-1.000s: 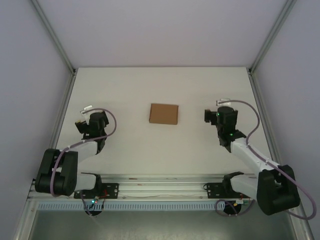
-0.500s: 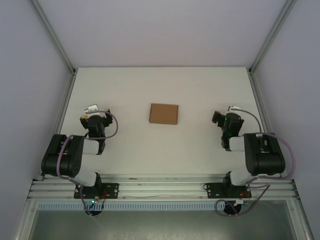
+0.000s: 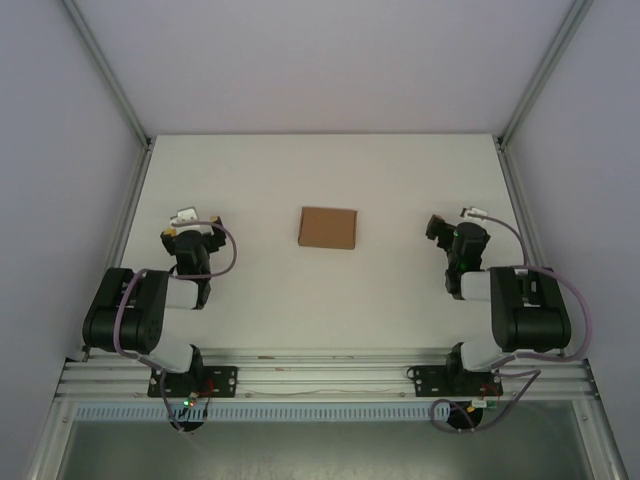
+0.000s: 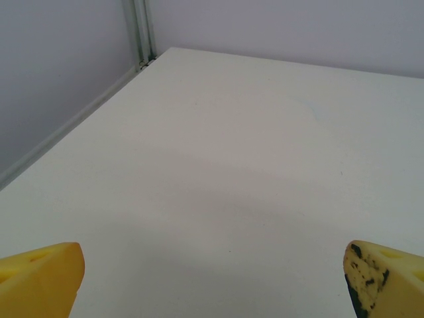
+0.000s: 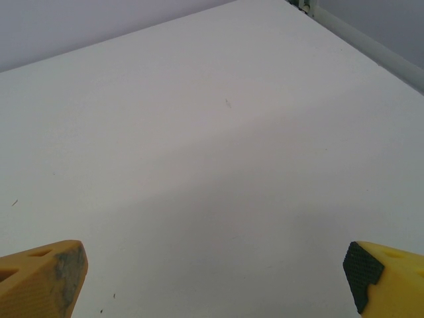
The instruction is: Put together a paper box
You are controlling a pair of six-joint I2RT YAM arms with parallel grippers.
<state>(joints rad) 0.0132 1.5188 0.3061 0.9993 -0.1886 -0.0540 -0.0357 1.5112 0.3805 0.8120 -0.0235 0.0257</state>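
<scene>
Yellow fingertips (image 4: 41, 283) of the left gripper (image 4: 212, 285) sit at the two lower corners of the left wrist view. The jaws are spread fully apart, released, with bare white table (image 4: 232, 132) between them. The right-hand fingertip carries black scuff marks.

The right gripper (image 5: 213, 278) is in the same condition: jaws fully apart, released, with bare table between the yellow fingertips (image 5: 41, 278). The black pad face of the right-hand fingertip is visible.

In the top view, the left arm (image 3: 135, 320) and the right arm (image 3: 525, 315) are folded back close to their bases at the near edge. One wrist is located at the left side of the table and the other at the right side.

The paper box (image 3: 328, 227) lies flat on the table between the two wrists, roughly level with them and well apart from both. It is plain brown cardboard, folded into a closed flat rectangle, with its edges turned slightly off square to the table.

Pale grey walls (image 3: 330, 60) enclose the table on three sides. A metal frame post (image 4: 142, 30) stands at the far left corner.
</scene>
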